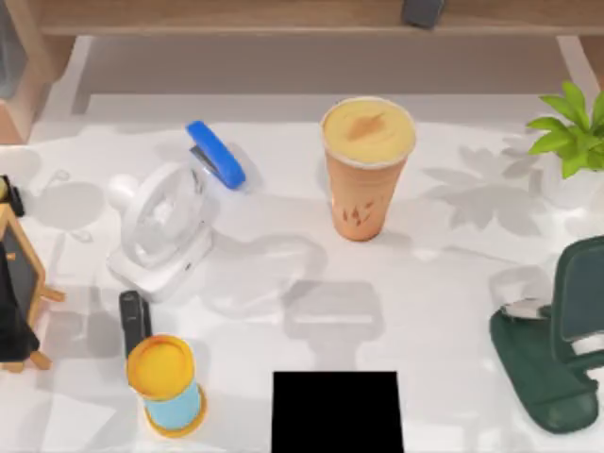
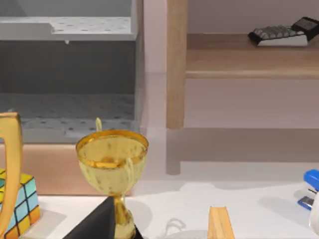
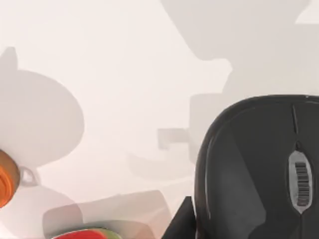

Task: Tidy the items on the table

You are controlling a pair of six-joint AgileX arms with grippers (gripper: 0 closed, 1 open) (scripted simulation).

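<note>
As seen from above, the white table carries these items, each placed against the tall orange drink cup, which stands upright near the middle with its yellow-orange lid on.

- Blue stapler: left of the cup, apart from it, lying flat.
- White desk fan: left of the cup and slightly nearer the front edge, just beside the stapler.
- Small dark flat slab: well left of the cup and toward the front, just in front of the fan's base.
- Yellow-lidded, pale blue container: far front-left of the cup, just beside the slab.
- Wooden easel frame: at the table's left edge, well apart from the cup.
- Dark green stand: right and forward of the cup, near the right edge.
- Green plant: right of the cup, at the far right edge.
- Dark object on the wooden ledge: beyond the cup.

Left wrist view: gold trophy cup, colour cube, calculator on a shelf.

Right wrist view: dark grey computer mouse held above the white surface.

Jaw state of the left gripper: cannot tell.
</note>
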